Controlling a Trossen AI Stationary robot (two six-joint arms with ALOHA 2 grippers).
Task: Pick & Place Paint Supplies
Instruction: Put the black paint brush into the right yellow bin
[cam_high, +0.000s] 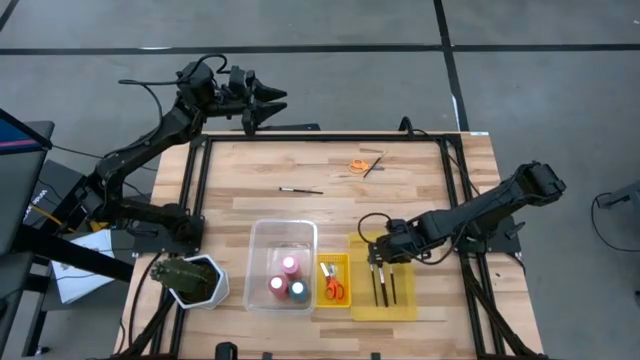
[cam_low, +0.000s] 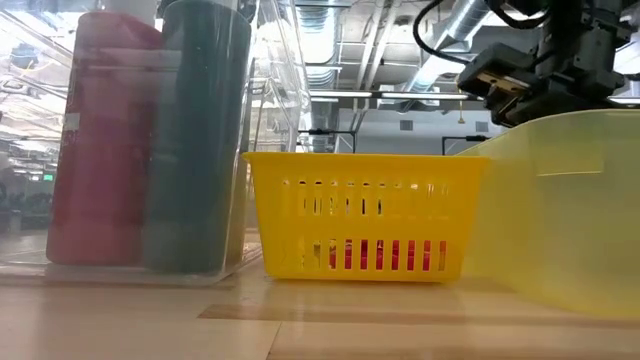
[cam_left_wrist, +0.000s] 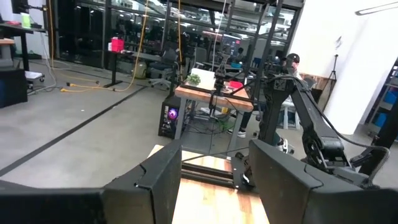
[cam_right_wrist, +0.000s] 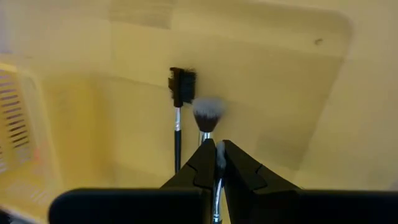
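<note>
My right gripper (cam_high: 383, 256) is over the far end of the yellow tray (cam_high: 404, 306), shut on a thin paintbrush (cam_right_wrist: 207, 116) with a pale bristle head. A second, dark-headed brush (cam_right_wrist: 180, 87) lies beside it in the tray. Pink, red and blue paint bottles (cam_high: 288, 280) stand in the clear bin (cam_high: 262, 236). Orange-handled scissors (cam_high: 333, 288) lie in the small yellow basket (cam_low: 365, 215). Another brush (cam_high: 300, 189) lies on the table's middle, and orange scissors (cam_high: 357, 165) with one more brush (cam_high: 373, 165) lie near the far edge. My left gripper (cam_left_wrist: 214, 180) is open, raised beyond the table's far left corner. My right gripper pinches the pale-headed brush by its bristle head, between its two fingers (cam_right_wrist: 202, 167). The fingers point nearly straight down. The bristle end points toward the far edge; whether it rests on the tray floor, I cannot tell.
A green plant in a white pot (cam_high: 190, 280) stands at the table's near left corner. The clear bin, the basket and the yellow tray stand side by side along the near edge. Bare wood (cam_high: 250, 165) spreads across the far half around the loose items.
</note>
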